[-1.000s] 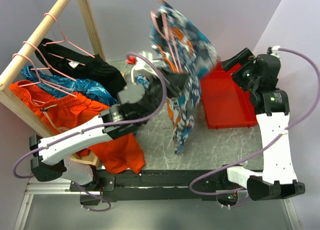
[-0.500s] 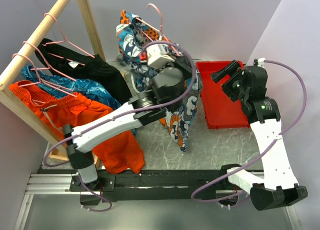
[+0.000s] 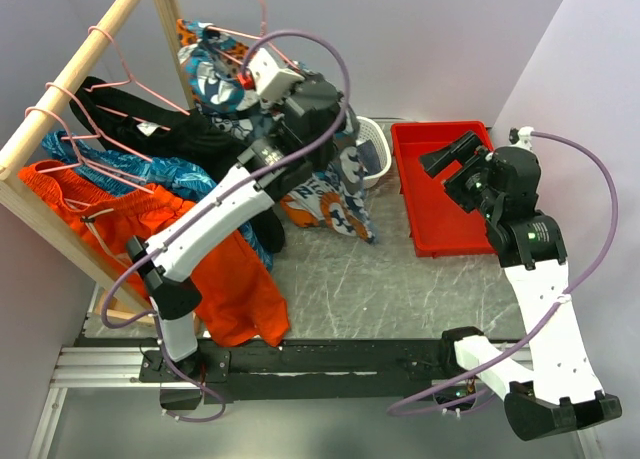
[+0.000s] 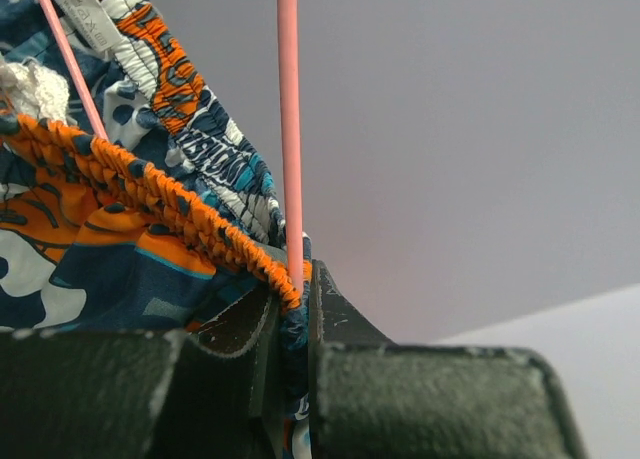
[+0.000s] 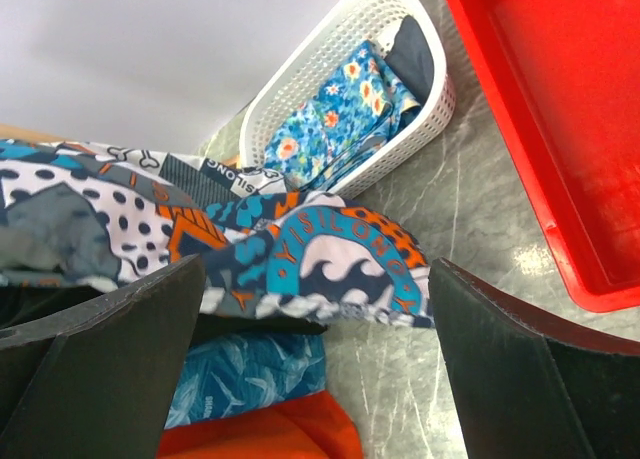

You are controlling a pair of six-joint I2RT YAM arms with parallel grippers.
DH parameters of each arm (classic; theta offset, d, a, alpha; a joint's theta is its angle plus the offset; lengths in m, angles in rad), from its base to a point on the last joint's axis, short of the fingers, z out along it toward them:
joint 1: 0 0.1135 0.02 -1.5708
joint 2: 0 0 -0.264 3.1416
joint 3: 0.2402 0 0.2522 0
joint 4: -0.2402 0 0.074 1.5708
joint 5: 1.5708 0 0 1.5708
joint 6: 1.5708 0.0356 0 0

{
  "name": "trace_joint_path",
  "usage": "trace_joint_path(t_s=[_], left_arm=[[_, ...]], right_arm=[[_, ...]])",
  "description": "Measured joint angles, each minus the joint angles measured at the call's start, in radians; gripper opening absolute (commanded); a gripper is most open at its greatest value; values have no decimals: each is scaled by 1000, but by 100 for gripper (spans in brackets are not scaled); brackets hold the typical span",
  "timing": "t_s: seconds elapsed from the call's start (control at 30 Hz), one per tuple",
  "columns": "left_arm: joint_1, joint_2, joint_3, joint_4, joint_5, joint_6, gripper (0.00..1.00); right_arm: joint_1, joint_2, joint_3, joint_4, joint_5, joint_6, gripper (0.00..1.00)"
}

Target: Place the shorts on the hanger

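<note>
1. Seen from overhead, the tips of the left tool (image 4: pixel 290 309) vanish into the bunched shorts (image 3: pixel 205 64).
2. The hanger (image 4: pixel 289 129) runs off the left wrist picture's top, so its hook is unseen there.
3. The red tray (image 5: pixel 560 129) is cropped at the right wrist picture's edge.
4. The shorts cover part of the basket (image 5: pixel 300 79).

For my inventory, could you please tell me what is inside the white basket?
A blue floral cloth and a dark garment lie in the basket; anything beneath them is covered.
</note>
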State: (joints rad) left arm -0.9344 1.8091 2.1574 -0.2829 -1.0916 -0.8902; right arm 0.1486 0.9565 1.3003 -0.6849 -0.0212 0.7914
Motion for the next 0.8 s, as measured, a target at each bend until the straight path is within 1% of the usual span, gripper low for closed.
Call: trace_joint_path(t_s=[0.1,0.37,0.63,0.8], left_arm=[[48,0,18,-54,27,-38,1],[177,-10,20,-125,107,-114,1],[293,-27,19,-175,171,-149,1],[342,-42,19,-199,203,-161,1]], right_arm=[[6,-3,0,0,-3,0,100],[27,19,0,0,-7,-14,100],[47,51,0,0,-6,-25,100],[65,62,0,0,-3,-27,100]])
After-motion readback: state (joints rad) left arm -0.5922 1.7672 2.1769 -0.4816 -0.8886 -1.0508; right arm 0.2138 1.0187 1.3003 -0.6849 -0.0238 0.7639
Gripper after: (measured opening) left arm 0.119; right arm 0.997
